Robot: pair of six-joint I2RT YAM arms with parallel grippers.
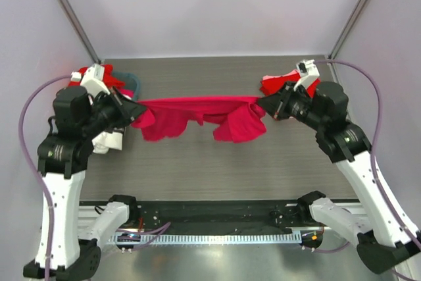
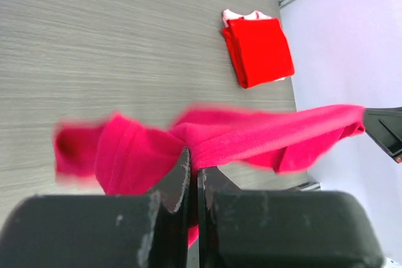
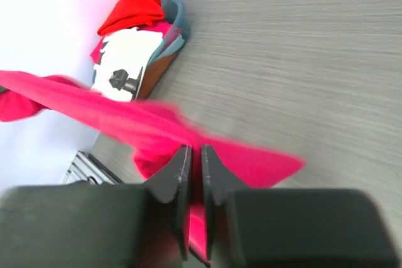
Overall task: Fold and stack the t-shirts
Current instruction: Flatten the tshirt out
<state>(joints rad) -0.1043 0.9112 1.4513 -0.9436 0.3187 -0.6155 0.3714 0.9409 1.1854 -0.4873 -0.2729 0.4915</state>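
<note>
Top view, left claw: clamped on one end of the shirt, which is held up off the table.
Top view, right claw: pinched shut on the other end. The cloth runs taut from claw to claw and loose flaps droop under that line. From where I stand, it looks like they're pulling it wide to flatten it before laying it down.
Top view, surroundings: the basket sits just behind the left claw. A folded red stack sits just behind the right claw, and I'd guess this shirt ends up there.
Left wrist view: the jaws are together with crimson cloth squeezed between the tips. The shirt streams ahead towards the right claw's black tip. The stack lies on the table well beyond.
Right wrist view: the jaws are almost touching, gripping a fold. The blurred shirt stretches ahead and to the side. Beyond the claw, the basket holds a white shirt and a red shirt, unfolded.
Stage: spreading, I'd say; the fold hasn't begun yet.
</note>
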